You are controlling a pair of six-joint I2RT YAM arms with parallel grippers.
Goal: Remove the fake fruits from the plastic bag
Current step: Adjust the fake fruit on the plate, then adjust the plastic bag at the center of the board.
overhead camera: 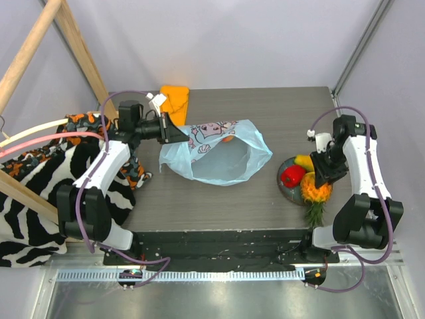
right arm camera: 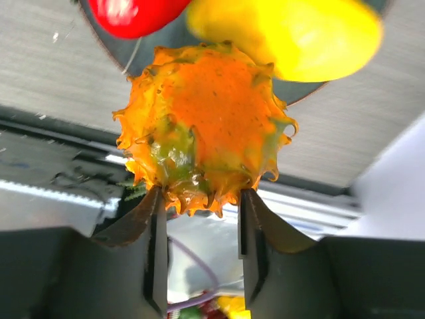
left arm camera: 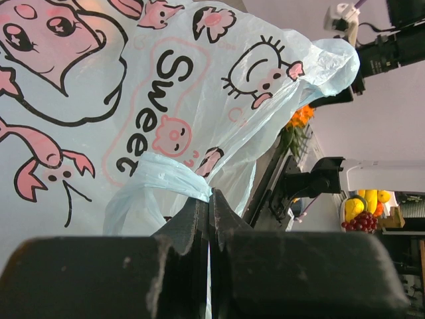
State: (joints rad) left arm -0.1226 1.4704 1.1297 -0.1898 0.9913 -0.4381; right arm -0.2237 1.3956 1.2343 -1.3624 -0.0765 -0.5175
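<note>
The light-blue plastic bag (overhead camera: pixel 219 156) with pink cartoon prints lies at mid-table, its mouth towards the near side. My left gripper (overhead camera: pixel 174 133) is shut on a twisted handle of the bag (left arm camera: pixel 174 178) at its far left end. An orange-peach fruit (overhead camera: pixel 228 139) shows dimly through the bag. The orange pineapple (overhead camera: pixel 316 191) is held up over the near edge of the dark plate (overhead camera: pixel 284 187), which holds a red fruit (overhead camera: pixel 292 175) and a yellow piece (overhead camera: pixel 304 161). My right gripper (right arm camera: pixel 199 199) is part open, its tips on either side of the pineapple.
A folded orange cloth (overhead camera: pixel 176 100) lies at the far edge behind the left gripper. A zebra-striped cloth (overhead camera: pixel 40 179) hangs off the table's left side under a wooden frame (overhead camera: pixel 73 40). The pineapple's green crown (overhead camera: pixel 315 212) points towards the table's near edge.
</note>
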